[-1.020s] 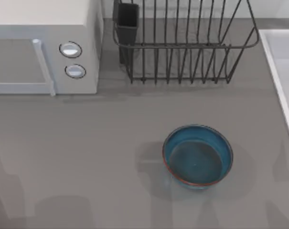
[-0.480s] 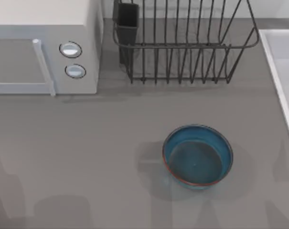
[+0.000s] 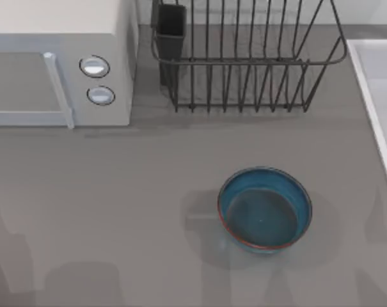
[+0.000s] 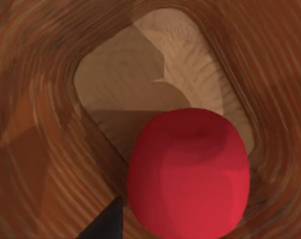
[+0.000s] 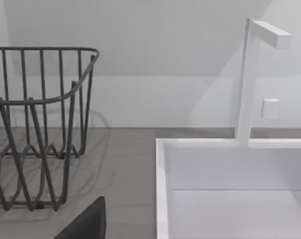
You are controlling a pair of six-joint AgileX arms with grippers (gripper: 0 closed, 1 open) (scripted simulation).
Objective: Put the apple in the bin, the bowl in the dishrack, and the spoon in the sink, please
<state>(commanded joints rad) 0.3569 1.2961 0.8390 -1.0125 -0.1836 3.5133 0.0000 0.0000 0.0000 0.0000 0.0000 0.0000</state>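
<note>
The apple (image 4: 189,172) sat large and close in the left wrist view, above the pale floor of a brown wood-grained bin (image 4: 41,124) whose dark walls curved around it. One dark fingertip of the left gripper (image 4: 106,225) showed just beside the apple, at its lower edge; whether the fingers were pressed on the fruit or spread away from it could not be told.

From above, the blue-teal bowl (image 3: 265,216) stood upright on the grey table (image 3: 116,204), right of centre and empty. The dishrack (image 3: 244,61) stood well apart from it at the far edge, its black utensil cup (image 3: 171,32) at the corner nearest the white microwave (image 3: 59,64). The sink (image 3: 379,96) ran along the table's right side.

The right wrist view faced the sink's pale rim, a white faucet (image 5: 250,79) rising behind it, with the dishrack beside the basin. A dark fingertip of the right gripper (image 5: 88,224) showed there, and its state could not be told.
</note>
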